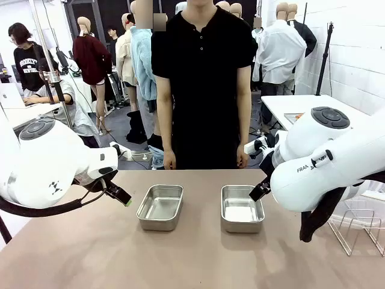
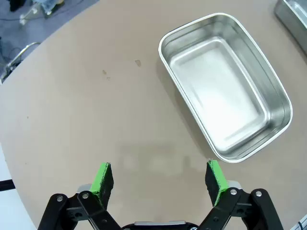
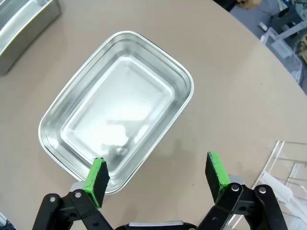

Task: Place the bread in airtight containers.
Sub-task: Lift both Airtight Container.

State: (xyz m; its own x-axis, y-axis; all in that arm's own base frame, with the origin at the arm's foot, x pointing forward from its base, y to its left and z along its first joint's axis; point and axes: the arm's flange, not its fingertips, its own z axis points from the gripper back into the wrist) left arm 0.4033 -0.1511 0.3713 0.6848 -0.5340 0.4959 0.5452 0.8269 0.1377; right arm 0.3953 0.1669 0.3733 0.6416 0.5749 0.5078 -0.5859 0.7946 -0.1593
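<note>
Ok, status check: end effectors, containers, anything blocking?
Left end effector open, empty, beside left steel tin. Right end effector open, empty, over rim of right steel tin. Both bare, lidless. Person stands at far edge, hands down.

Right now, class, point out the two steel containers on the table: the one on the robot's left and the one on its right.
left container (image 1: pixel 160 206), front view, on its bare floor.
right container (image 1: pixel 242 212), front view, on its bare floor.

Left end effector (image 2: pixel 159 176) and right end effector (image 3: pixel 156 173), jaws wide apart, both empty.
</note>
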